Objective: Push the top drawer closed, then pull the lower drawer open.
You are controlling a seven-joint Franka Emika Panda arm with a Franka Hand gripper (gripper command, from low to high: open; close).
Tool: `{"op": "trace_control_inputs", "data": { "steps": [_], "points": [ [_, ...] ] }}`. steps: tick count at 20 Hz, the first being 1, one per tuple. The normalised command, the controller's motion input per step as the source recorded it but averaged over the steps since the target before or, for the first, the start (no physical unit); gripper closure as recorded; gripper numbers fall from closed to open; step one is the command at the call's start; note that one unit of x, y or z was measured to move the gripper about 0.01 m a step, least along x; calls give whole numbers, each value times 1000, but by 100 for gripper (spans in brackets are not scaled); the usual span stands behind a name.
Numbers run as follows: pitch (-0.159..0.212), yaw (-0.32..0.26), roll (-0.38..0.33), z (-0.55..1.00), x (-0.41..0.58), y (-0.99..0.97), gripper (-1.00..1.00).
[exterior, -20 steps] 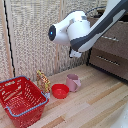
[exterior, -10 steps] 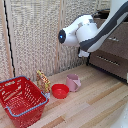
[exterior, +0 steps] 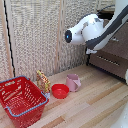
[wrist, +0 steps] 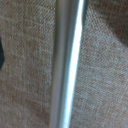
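The brown woven-fabric dresser (exterior: 116, 59) stands at the exterior view's right edge. One drawer front with a slim silver bar handle (exterior: 107, 61) shows low on it, which I take for the lower drawer. My white arm (exterior: 89, 29) covers the top drawer, so its position is hidden. The gripper is lost behind the arm's bulk by the dresser's front corner, and its fingers do not show. The wrist view is filled by woven beige fabric (wrist: 30, 75) crossed by a blurred silver bar (wrist: 66, 65).
A woven beige screen (exterior: 40, 35) forms the back wall. On the wooden floor sit a red basket (exterior: 21, 99), a giraffe toy (exterior: 43, 81), a red bowl (exterior: 60, 91) and a pink cup (exterior: 73, 82).
The arm has swung toward the exterior view's right and slightly up, closer to the dresser. The floor objects have not moved.
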Motion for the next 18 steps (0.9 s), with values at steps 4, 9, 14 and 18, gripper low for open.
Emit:
{"op": "trace_control_inputs", "data": {
  "steps": [4, 9, 14, 18],
  "points": [
    [27, 31, -18, 58, 50, -240, 100],
    [0, 61, -3, 86, 0, -162, 100],
    [6, 71, 0, 169, 23, -246, 100],
    [25, 59, 0, 311, 87, -563, 100]
  ]
}}
